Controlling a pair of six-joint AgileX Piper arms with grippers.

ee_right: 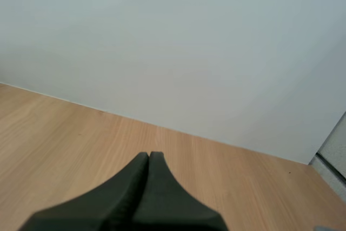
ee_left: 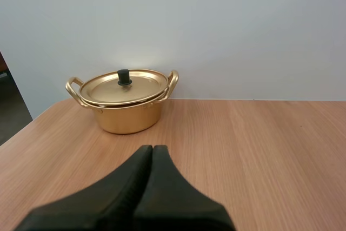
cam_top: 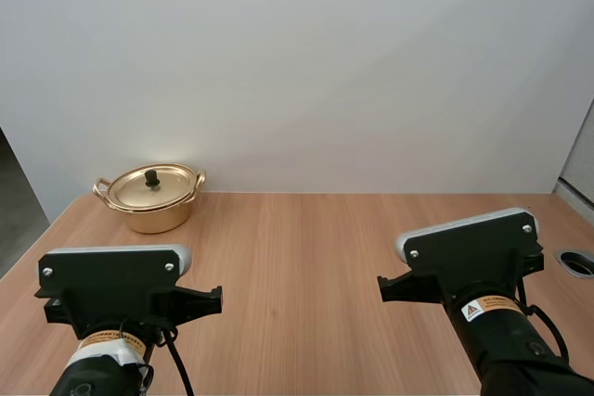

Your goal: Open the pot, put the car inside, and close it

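Lidded pot on worktop, far left; left fingers and right fingers pressed together, empty, well short of it.

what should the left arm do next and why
Probably keep the left tool still where it is. The lid sits closed on the gold pot, which stands ahead of that arm at the far left of the table, and the tool is shut on nothing.

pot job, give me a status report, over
Left gripper shut, empty, facing pot. Right gripper shut, empty, over table. Lid on pot, far left of table. Nothing in the way.
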